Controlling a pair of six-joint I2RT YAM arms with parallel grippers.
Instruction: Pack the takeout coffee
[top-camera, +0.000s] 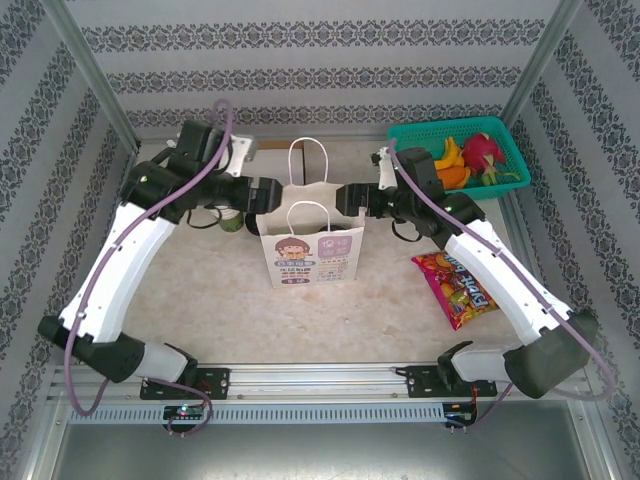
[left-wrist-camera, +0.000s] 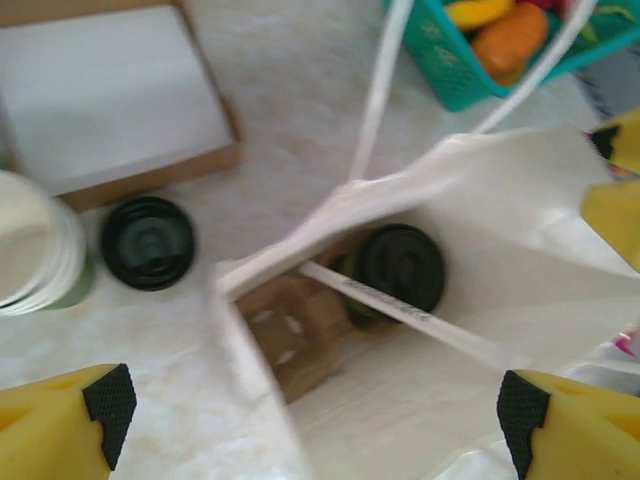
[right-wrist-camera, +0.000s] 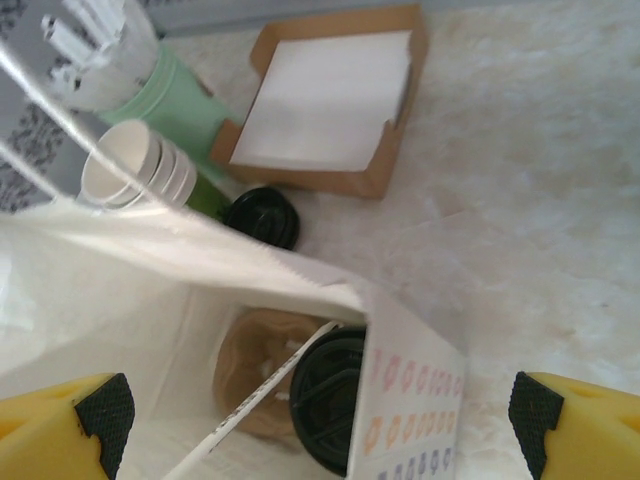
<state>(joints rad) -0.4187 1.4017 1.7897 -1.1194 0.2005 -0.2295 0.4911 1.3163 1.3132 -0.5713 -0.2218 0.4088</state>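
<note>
**Item 1.** Left gripper (left-wrist-camera: 316, 402): jaws spread wide, a yellow finger at each edge of its wrist view, nothing held. It hangs over the mouth of the paper bag (top-camera: 310, 245).

**Item 2.** Right gripper (right-wrist-camera: 320, 412): jaws equally wide, empty. It is over the bag's opposite edge, facing the left gripper across it.

**Item 3.** Takeout coffee (left-wrist-camera: 400, 265): upright on the bag's floor, black lid up. It sits below and ahead of the left gripper, nearer its right finger, and neither gripper touches it.

**Item 4.** Brown cardboard insert (left-wrist-camera: 300, 330): on the bag floor, just beside the coffee.

**Item 5.** Thin white stick (left-wrist-camera: 400, 312): slanted across the bag's inside, crossing the coffee's near edge. It is a straw in a printed paper wrapper.

**Item 6.** Round black lid (left-wrist-camera: 148, 242): on the table outside the bag, ahead of the left gripper's left finger.

**Item 7.** Stacked cream cups (left-wrist-camera: 35, 245): just beside that lid.

**Item 8.** Cardboard box (left-wrist-camera: 110, 95): white sheets inside, farther ahead of the same finger.

**Item 9.** Teal basket (top-camera: 455, 150): fruit inside, beyond the right gripper.

**Item 10.** Snack packet (top-camera: 455, 288): flat on the table beside the right arm
</note>
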